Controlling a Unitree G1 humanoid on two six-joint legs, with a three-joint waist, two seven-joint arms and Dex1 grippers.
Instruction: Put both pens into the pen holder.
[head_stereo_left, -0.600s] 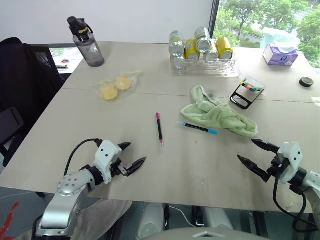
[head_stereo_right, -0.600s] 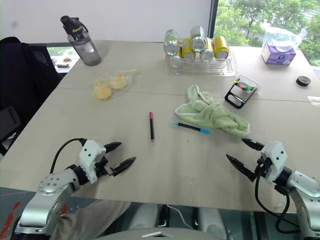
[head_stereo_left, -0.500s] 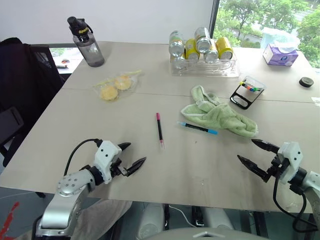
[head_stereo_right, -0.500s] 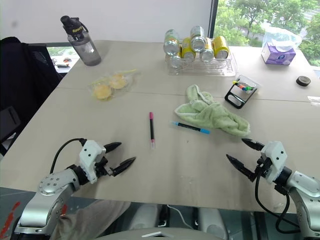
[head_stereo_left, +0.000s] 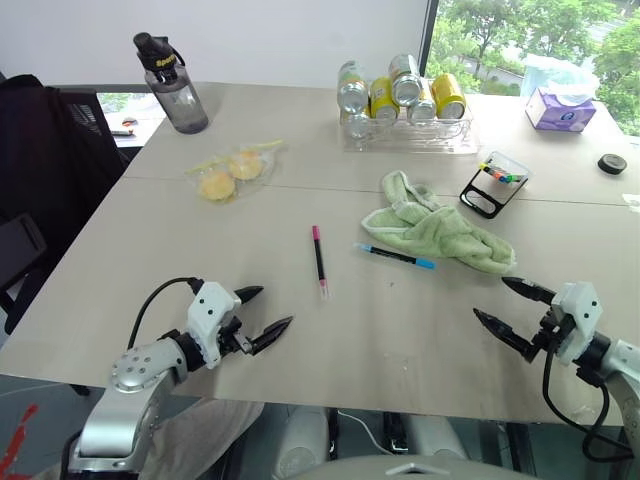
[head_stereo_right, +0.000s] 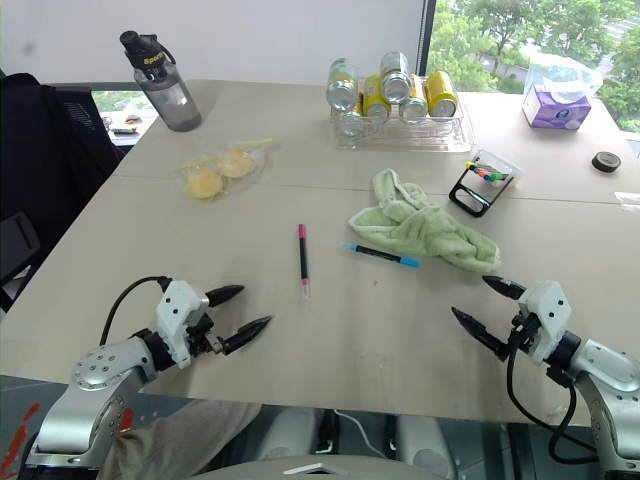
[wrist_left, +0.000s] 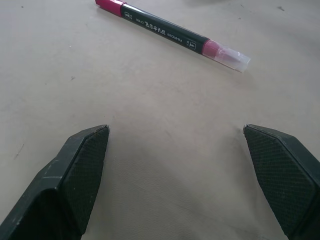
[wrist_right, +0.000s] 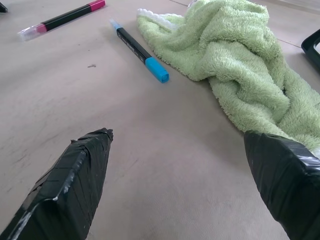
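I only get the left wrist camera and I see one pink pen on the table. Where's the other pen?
Observer: The blue pen lies on the table beside a green towel, to the right of the pink pen.
Operator: Where's the pen holder?
Observer: The pen holder sits farther back, beyond the towel, with colored markers inside.
Operator: Is the other hand holding anything?
Observer: No, the right gripper is open and empty, hovering above the table's near edge.
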